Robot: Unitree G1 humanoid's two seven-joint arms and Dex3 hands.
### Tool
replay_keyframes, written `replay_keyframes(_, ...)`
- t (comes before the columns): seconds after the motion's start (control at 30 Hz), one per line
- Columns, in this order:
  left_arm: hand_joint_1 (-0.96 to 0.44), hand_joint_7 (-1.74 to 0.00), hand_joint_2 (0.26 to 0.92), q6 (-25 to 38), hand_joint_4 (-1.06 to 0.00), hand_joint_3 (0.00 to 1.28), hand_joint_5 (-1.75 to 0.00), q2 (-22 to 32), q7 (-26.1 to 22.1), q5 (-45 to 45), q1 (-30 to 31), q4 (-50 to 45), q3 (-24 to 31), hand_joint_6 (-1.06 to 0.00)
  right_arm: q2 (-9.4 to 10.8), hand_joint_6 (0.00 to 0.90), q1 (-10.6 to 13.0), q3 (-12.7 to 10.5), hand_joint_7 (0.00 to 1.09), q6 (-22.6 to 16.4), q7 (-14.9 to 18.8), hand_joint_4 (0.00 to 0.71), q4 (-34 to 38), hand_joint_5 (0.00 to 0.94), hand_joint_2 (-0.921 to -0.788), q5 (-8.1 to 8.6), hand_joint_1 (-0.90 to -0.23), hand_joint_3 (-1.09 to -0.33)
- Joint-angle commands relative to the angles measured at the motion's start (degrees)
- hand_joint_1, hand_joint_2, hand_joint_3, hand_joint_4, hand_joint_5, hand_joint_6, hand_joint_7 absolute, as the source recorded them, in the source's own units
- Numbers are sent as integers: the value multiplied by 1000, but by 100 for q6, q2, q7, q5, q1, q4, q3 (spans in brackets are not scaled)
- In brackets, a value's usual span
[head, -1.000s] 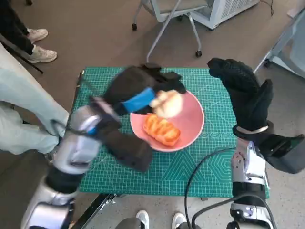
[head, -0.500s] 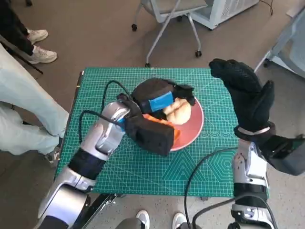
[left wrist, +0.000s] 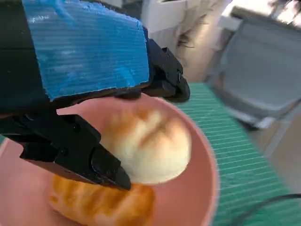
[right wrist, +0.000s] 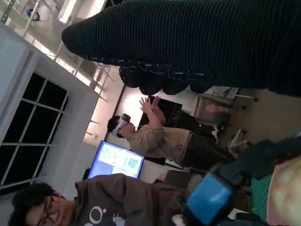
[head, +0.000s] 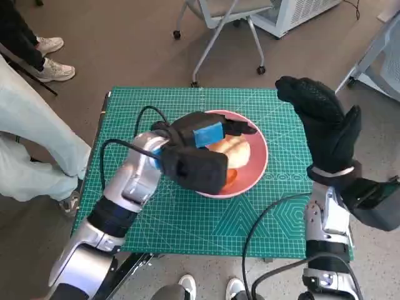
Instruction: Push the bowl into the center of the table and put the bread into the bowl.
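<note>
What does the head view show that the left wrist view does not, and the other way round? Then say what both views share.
Only the head view shows the whole green mat, the gloved right hand raised beside the table, a person's legs and a chair base.

Only the left wrist view shows, close up, the round bun lying against the orange bread.

Both show the left hand over the pink bowl with bread in it.

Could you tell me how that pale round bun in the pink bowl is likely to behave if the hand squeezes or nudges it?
The bun looks puffy and soft, so it would probably dent under a squeeze. Its domed shape suggests it could roll, though the bowl wall and the orange pastry beside it should check that. It is likely light.
</note>
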Motion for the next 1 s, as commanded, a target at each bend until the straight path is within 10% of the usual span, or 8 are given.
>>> replay_keyframes(0.03, -246, 0, 868, 34, -52, 0, 0, 176, -127, -472, 286, -367, 374, -221, 7, 69, 142, 7, 506, 99, -69, 199, -30, 0, -921, -1, -648, -723)
replay_keyframes(0.63, -279, 1, 855, 134, 1, 4, 1, 461, -263, -2494, 1155, -1919, 1892, -11, -31, 70, 111, 69, 496, 307, -130, 197, -365, 0, -921, -7, -648, -729)
replay_keyframes(1.0, -486, -3, 900, -923, 1, 26, 1, -383, -183, -4191, 1398, -1531, 2668, -6, -107, 57, 48, 111, 502, 573, -236, 202, -829, 3, -921, -48, -649, -739)
